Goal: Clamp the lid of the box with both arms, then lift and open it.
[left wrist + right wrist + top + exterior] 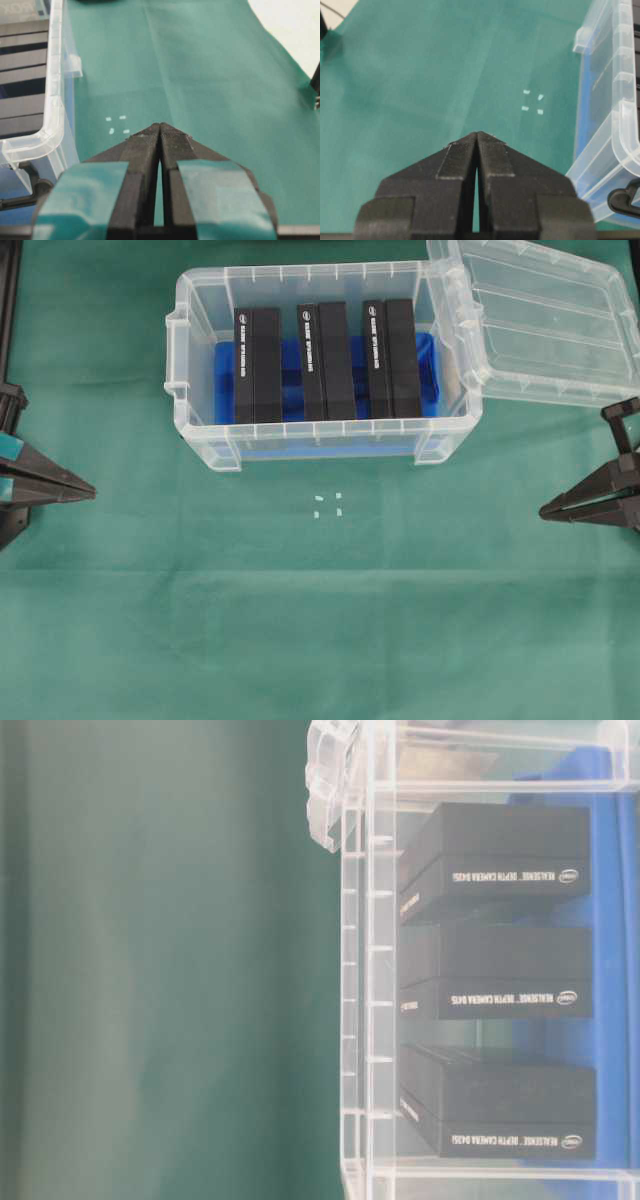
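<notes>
Three upright black blocks [495, 990] show printed labels in both exterior views; overhead, the ridged clear lid [545, 315] leans off the box [200, 360], both pincers [92, 492] [543, 510] closed, empty, on the green worktop [320, 640].

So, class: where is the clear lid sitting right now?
In the overhead view the lid lies off the box, tilted against its right end at the upper right, beyond the right tool.
</notes>
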Tool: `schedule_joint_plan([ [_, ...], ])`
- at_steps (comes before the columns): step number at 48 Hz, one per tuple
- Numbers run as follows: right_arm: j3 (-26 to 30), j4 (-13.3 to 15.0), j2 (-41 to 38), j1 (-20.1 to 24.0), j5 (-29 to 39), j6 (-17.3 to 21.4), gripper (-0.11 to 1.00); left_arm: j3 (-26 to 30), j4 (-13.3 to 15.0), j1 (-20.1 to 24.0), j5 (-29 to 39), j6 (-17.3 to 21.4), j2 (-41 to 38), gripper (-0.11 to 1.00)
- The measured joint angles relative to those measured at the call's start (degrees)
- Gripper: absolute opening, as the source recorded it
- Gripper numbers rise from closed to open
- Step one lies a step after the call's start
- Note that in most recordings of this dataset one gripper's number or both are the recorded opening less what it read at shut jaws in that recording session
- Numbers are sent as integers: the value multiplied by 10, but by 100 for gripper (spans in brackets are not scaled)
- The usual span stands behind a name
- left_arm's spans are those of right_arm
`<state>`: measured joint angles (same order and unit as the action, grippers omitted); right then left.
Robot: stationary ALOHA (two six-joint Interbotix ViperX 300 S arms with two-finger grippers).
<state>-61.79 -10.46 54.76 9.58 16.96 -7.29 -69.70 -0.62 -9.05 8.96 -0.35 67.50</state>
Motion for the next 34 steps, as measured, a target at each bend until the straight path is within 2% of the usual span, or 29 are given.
schedule_joint_plan([
  [14, 25, 0, -4, 0, 46, 0, 0, 11, 0, 0, 11, 2, 8, 1],
  [23, 33, 5, 0, 0, 112, 1, 0, 13, 0, 3, 18, 8, 9, 1],
  [29, 36, -6, 1, 0, 166, 23, 0, 12, 0, 4, 33, 6, 6, 1],
  [34, 43, -8, 1, 0, 181, 45, 0, 13, 0, 4, 36, 7, 6, 1],
])
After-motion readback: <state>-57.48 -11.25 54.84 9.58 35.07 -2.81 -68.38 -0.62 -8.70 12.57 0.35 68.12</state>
